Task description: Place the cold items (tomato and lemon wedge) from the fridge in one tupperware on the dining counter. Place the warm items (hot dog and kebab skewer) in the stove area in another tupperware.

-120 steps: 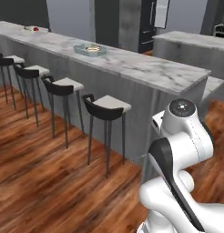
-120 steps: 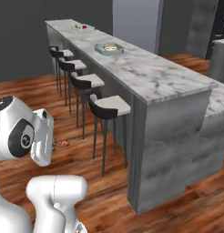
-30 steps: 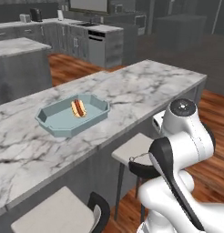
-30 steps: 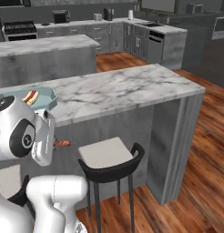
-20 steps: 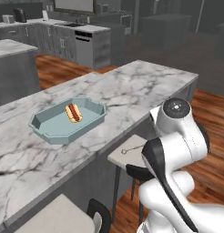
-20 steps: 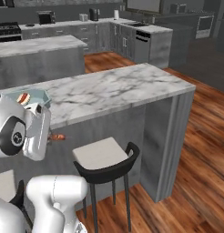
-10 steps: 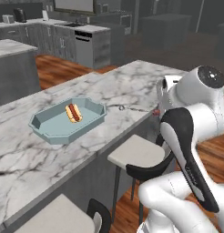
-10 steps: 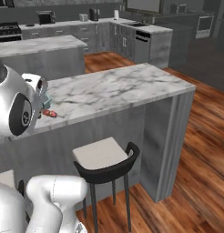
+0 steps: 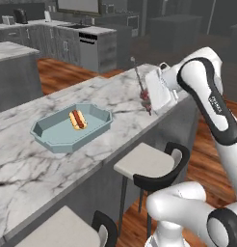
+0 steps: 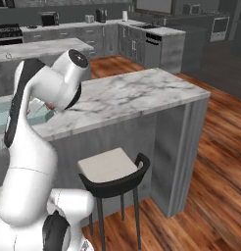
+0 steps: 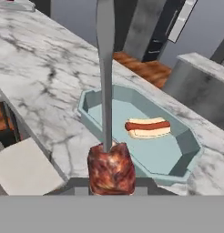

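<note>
A: One warm item, the hot dog (image 9: 77,119), already lay in the tray (image 9: 48,131) on the dining counter (image 9: 120,91). The skewer (image 9: 142,90) was pinched in the closed gripper (image 9: 150,98), held above the counter near its end, well to the right of the tray in the left base view.

B: Grip point?

A: At the meat end. Hand view showed the red-brown chunks (image 11: 111,168) right at the fingertips, bare stick running up toward the camera in front of the tray (image 11: 181,141).

B: Orientation?

A: Left base view: stick close to upright, leaning a little, bare tip at top, chunks low by the jaws. Long axis ran roughly across the gripper's own line of sight, and it hung nearly end-on to the tray.

B: Judgement on the step?

A: Carry to the tray, not yet over it. To do it well: bring the hand left across the counter until the chunks sit over bare tray floor beside the hot dog (image 11: 147,128), and lay the long axis down along the tray's length before release. Dropped upright, it would likely tip and could topple over the low sloping wall. Release low.

B: Risk?

A: Long free tip could clip the tray rim or nudge the hot dog during the tilt.
</note>
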Controlling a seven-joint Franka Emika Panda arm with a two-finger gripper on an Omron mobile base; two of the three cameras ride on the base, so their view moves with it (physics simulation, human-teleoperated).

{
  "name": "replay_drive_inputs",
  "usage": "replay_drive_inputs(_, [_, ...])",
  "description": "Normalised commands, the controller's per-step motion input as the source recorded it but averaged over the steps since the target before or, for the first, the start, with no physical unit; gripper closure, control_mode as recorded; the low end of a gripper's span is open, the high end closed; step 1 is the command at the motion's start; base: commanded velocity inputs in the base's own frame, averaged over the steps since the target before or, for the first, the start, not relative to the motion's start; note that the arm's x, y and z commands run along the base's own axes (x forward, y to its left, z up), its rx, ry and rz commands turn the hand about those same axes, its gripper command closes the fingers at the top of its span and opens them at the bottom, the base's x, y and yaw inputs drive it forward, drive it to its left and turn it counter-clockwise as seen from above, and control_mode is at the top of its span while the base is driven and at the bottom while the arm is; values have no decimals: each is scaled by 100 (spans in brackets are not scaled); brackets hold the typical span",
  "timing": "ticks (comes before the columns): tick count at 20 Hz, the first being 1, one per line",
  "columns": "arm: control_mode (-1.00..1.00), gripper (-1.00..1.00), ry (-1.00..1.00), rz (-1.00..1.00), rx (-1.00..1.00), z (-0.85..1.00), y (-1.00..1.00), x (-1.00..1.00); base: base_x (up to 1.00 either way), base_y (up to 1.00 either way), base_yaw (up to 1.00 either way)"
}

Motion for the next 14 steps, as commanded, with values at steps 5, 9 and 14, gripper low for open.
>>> replay_drive_inputs(5, [-100,100,11,21,14,-17,100,93,0,0,0])
replay_drive_inputs(9, [-100,100,-3,9,-1,-20,100,74,0,0,0])
replay_drive_inputs(14, [-100,100,-10,-4,-40,-3,79,18,0,0,0])
